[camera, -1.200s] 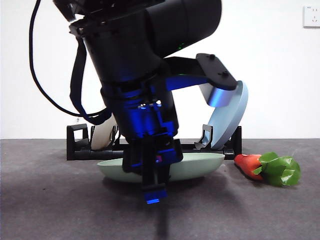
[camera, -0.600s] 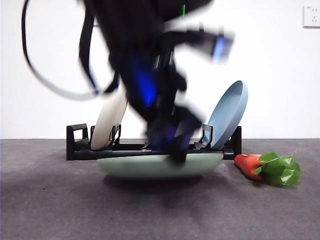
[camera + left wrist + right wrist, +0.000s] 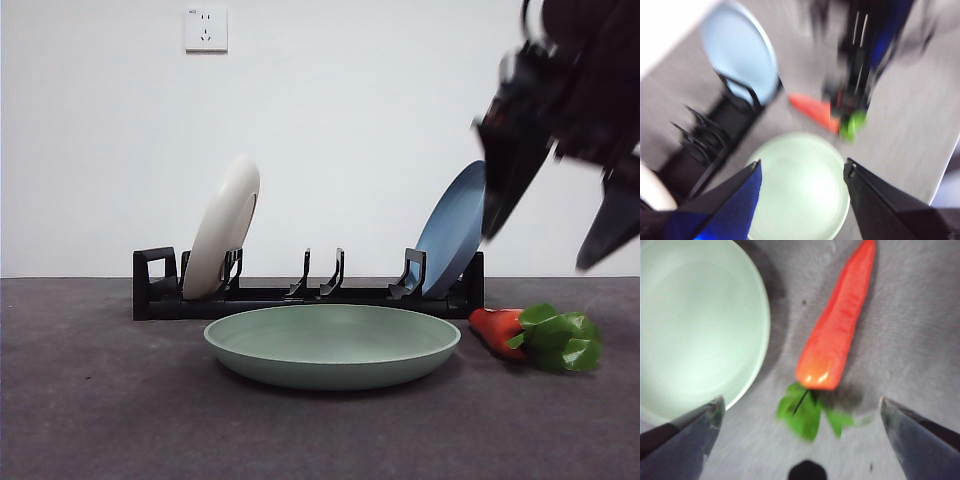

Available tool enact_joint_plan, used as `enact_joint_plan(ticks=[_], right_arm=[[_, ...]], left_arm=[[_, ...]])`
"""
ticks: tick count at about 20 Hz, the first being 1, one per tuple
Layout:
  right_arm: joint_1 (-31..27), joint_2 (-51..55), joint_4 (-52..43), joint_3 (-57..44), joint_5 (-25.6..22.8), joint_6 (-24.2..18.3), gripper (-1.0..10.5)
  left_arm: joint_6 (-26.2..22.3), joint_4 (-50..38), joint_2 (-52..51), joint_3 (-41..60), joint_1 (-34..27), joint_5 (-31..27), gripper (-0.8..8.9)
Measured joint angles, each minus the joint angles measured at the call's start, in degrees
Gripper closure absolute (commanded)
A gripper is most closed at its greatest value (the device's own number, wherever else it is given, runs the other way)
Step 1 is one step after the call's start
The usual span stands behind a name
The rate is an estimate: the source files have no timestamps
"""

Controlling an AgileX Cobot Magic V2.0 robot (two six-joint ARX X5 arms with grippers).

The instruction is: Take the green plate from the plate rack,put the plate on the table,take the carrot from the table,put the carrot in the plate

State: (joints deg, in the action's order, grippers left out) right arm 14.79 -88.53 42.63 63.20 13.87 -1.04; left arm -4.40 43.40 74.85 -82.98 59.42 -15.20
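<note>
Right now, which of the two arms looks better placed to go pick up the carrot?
The right. Its open gripper hangs directly above the carrot, jaws either side. The left gripper is over the green plate, which already lies on the table.

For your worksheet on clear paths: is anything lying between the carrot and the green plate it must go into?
Nothing visible does. The carrot lies on bare table beside the green plate, apart from its rim; the open right gripper hovers above it.

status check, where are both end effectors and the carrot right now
Right end effector open, above the carrot. Left end effector open, empty, over the green plate. Plate flat on the table, carrot beside it, nothing blocking.
</note>
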Motion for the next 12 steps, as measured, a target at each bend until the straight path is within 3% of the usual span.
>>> enact_joint_plan(ticks=[4, 6, 9, 12], right_arm=[[1.4, -6.91, -3.52, 0.0, -4.94, 0.85, 3.6], [1.75, -8.5, -5.11, 0.0, -5.11, 1.29, 3.7], [2.1, -9.84, -7.58, 0.0, -5.14, 2.64, 4.8], [2.27, -10.91, -8.39, 0.0, -6.69, 3.78, 4.9]], left_arm=[[4.07, 0.2, -9.44, -0.66, 0.0, 0.0, 5.3], [5.27, 0.79, -12.66, -0.68, 0.0, 0.0, 5.3], [7.39, 1.36, -15.91, -0.68, 0.0, 0.04, 5.3], [8.57, 1.68, -17.79, -0.68, 0.0, 0.22, 5.3]])
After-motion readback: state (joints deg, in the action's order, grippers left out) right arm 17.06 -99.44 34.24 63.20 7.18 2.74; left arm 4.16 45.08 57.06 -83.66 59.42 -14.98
